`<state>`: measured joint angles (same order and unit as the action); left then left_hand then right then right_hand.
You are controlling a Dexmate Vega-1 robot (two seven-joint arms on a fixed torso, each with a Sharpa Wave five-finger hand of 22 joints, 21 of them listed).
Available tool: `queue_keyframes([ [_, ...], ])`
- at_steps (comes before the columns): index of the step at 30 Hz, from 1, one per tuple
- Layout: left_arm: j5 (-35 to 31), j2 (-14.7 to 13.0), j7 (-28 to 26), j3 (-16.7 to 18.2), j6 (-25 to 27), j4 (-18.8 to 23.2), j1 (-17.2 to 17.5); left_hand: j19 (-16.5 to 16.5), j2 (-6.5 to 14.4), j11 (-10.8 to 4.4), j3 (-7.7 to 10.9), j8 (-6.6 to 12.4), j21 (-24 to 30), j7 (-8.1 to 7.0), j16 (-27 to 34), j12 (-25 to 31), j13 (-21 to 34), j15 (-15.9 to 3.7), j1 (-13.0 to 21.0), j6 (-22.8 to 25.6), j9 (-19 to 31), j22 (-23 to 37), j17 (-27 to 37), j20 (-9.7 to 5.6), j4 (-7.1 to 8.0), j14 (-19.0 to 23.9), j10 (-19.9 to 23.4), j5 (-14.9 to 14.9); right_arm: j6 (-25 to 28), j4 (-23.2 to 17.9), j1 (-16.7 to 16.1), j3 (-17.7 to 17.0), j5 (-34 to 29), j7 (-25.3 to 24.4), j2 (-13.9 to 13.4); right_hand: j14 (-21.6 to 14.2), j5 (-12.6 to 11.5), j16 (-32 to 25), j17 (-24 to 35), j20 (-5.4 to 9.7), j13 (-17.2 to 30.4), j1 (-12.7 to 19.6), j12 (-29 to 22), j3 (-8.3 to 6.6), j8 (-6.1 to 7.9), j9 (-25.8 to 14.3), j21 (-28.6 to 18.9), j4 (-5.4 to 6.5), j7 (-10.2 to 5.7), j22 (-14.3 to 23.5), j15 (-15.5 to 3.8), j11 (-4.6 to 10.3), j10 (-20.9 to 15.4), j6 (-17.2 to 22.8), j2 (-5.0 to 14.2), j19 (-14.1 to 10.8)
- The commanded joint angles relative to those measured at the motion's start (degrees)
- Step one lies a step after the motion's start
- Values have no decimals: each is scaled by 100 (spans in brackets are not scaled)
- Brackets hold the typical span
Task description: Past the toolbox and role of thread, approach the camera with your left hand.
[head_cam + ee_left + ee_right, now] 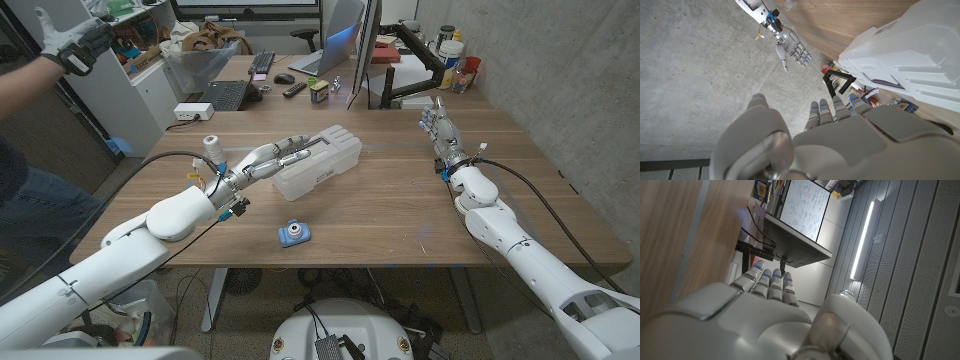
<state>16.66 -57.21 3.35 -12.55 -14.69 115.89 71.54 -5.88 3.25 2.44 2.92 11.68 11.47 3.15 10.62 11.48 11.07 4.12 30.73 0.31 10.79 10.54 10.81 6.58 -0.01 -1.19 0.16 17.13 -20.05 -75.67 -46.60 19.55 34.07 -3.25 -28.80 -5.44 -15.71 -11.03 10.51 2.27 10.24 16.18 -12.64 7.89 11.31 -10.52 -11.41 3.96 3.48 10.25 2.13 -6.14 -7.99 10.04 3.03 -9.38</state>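
Roughly: one toolbox (318,163), one thread roll (211,146), one camera (292,234), left hand (272,160) seemingly empty, fingers extended.

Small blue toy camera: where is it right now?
In the head view the small blue toy camera sits near the wooden table's front edge, just in front of the white plastic toolbox.

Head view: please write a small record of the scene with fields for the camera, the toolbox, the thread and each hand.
camera: small blue camera on the table's near side, untouched
toolbox: white toolbox lying mid-table, beyond the camera
thread: white roll of thread upright, left of the toolbox
left hand: left hand over the toolbox's left end, fingers extended, holding nothing
right hand: right hand on the table's far right side, empty
table: wooden table
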Motion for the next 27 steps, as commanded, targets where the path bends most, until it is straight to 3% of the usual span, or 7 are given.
queue_keyframes([
  [1,-50,-148,43,91,134,174,131,-2,17,-30,35,2,24,-23,45,60,24,23,69,19,29,23,11,80,-39,-2,14,-37,-17,40,7,-9,-16,0,-11,-9,-18,8,13,39,30,0,26,40,-2,-17,-22,1,-16,26,-17,2,-66,37,48,-48],
  [27,-548,-501,-19,305,594,573,328,-12,53,-88,86,-13,29,-53,46,56,33,24,233,-34,31,26,11,105,-129,-13,-7,-57,-58,118,15,-39,18,11,-3,-26,-17,8,15,19,31,-2,35,59,-12,-17,-16,0,-26,26,8,27,-71,20,59,-45],
])
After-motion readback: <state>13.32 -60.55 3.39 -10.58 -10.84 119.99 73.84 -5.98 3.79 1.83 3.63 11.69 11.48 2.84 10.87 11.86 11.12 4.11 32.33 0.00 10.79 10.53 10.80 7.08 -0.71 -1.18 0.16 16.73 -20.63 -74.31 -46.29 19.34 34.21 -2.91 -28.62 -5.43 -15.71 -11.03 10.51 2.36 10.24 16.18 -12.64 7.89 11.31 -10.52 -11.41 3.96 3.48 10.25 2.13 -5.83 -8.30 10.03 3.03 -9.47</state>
